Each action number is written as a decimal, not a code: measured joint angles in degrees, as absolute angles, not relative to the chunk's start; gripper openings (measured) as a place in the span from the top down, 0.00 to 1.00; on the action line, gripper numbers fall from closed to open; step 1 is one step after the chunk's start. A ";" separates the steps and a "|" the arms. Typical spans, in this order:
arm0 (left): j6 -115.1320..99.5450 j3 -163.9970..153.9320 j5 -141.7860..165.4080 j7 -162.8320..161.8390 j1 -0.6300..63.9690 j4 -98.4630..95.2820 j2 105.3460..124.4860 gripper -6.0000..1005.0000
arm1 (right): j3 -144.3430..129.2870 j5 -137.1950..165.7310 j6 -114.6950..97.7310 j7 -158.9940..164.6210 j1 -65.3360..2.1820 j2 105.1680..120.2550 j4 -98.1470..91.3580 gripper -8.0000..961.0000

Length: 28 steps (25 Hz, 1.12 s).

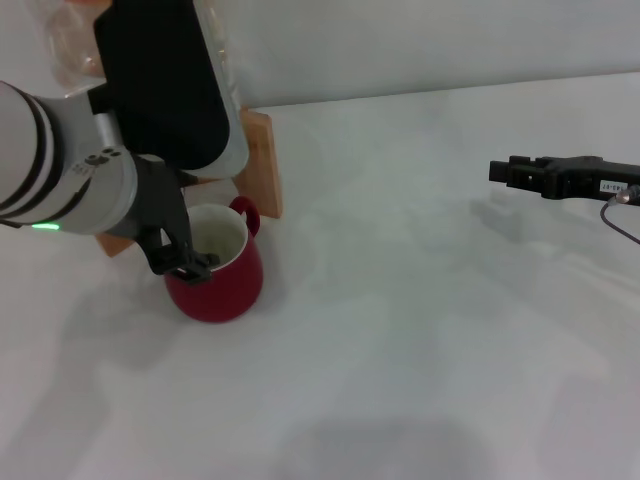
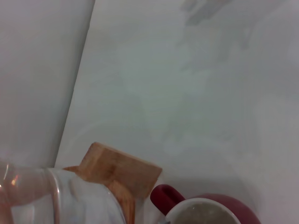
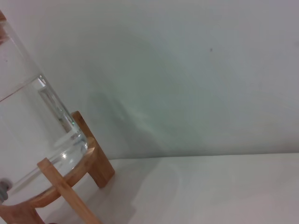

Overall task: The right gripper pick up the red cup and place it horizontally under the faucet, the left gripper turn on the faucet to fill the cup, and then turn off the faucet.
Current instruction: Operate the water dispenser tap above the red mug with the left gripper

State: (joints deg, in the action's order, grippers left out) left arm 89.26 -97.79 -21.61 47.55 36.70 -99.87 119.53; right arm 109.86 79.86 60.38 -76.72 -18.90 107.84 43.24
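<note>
The red cup (image 1: 225,285) stands upright on the white table in front of the wooden stand, its handle toward the stand. It also shows in the left wrist view (image 2: 219,207), cream inside. My left gripper (image 1: 185,265) hangs right over the cup's near-left rim, below the clear water jar (image 1: 70,40). The faucet is hidden behind my left arm. My right gripper (image 1: 500,172) is far off at the right edge, above the table and apart from the cup.
The wooden stand (image 1: 262,160) holds the jar at the back left, against the wall; it also shows in the right wrist view (image 3: 93,158) with the jar (image 3: 32,130). White table (image 1: 420,330) stretches to the right and front.
</note>
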 joint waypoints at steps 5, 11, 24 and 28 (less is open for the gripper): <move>88.65 -97.93 -21.61 47.48 36.92 -99.71 119.53 0.13 | 109.86 79.89 60.36 -76.72 -18.91 107.84 43.24 0.58; 88.47 -97.99 -21.62 47.39 37.47 -99.21 119.53 0.13 | 109.86 79.90 60.33 -76.74 -18.86 107.84 43.24 0.58; 87.08 -98.35 -21.22 46.88 37.81 -99.05 119.53 0.13 | 110.07 79.91 60.13 -76.80 -18.95 107.84 43.24 0.58; 86.93 -98.72 -19.77 46.50 38.31 -97.89 119.53 0.13 | 110.61 79.91 60.24 -76.97 -18.88 107.84 43.12 0.58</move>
State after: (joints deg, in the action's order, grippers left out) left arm 86.93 -98.72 -19.76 46.51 38.31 -97.89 119.53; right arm 110.61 79.91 60.24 -76.97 -18.88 107.84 43.12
